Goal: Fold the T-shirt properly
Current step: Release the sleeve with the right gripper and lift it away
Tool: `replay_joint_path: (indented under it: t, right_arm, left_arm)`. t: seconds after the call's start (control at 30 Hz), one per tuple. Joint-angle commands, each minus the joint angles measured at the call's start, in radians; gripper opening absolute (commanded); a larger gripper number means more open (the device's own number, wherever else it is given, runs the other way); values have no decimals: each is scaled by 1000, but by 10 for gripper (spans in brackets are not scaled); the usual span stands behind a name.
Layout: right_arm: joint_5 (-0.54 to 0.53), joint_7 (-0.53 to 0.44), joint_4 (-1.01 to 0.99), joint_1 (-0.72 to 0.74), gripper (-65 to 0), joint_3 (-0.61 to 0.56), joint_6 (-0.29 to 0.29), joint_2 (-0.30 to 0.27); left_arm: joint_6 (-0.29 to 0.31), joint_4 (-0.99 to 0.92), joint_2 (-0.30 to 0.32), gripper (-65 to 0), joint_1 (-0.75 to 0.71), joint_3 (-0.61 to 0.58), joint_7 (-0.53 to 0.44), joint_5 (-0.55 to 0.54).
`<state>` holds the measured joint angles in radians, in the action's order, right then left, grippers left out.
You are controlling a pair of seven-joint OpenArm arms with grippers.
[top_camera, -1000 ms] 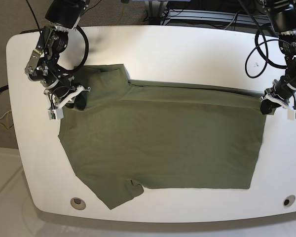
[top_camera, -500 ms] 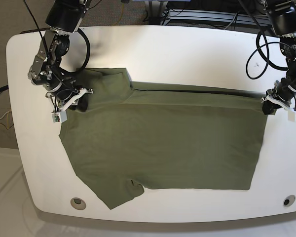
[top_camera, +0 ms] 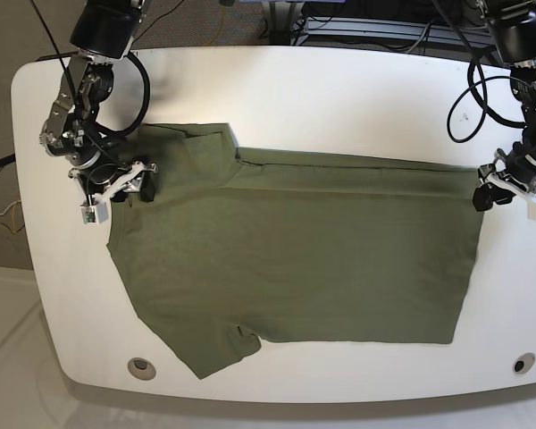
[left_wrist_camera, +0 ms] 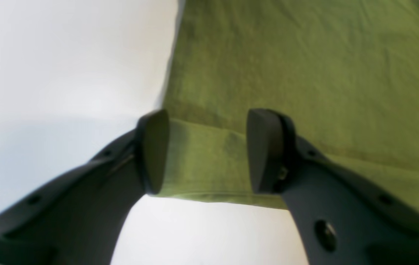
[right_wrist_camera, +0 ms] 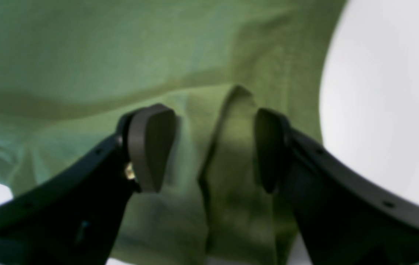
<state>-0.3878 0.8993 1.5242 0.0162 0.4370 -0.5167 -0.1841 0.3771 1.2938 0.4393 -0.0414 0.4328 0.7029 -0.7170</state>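
Black moulded jaws of my left gripper (left_wrist_camera: 209, 151) stand apart, released, with a folded band of olive-green cotton visible between the two dark pads (left_wrist_camera: 156, 151); neither pad presses the cloth. From the left wrist camera I see this band as the doubled edge of the large plain olive-green short-sleeved T-shirt (top_camera: 295, 250), ending just beside bare white tabletop.

My right gripper (right_wrist_camera: 209, 151) is likewise spread and clamps nothing; between its pads (right_wrist_camera: 150, 147) a raised crease of the same fabric runs upward, untouched on either side as far as I can judge through the blur.

From the base camera, the left gripper (top_camera: 511, 189) sits at the shirt's upper corner on that picture's right, the right gripper (top_camera: 114, 189) at the sleeve end on its left. The shirt lies flat across the rounded white table (top_camera: 339, 98), its top edge folded over, one sleeve pointing toward the near edge.
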Motion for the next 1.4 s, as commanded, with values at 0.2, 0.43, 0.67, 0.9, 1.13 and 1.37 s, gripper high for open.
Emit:
replay_joint_path:
  t: [0.2,0.43,0.67,0.9,1.13,1.37]
  right_arm:
    - [35,35,36,33,-268,9,37,-6]
    - [119,29,92,29,-261,69,26,2]
    - [106,34,132,10,-258,142,27,9]
    - [74,37,169,-34,-253,214,30,20]
    - [18,43,227,-133,-250,294,-7,51]
    - [-23,72,268,-168,-246,307,-2,62]
  left_arm:
    - [-4,27,51,-300,29,3,-11,7]
    - [-1,29,68,-279,41,2,-2,23]
    - [2,47,62,-287,41,1,-15,26]
    - [0,49,53,-294,33,1,-20,14]
    - [6,31,57,-293,23,4,-12,17]
    - [9,72,58,-297,-19,11,-18,13]
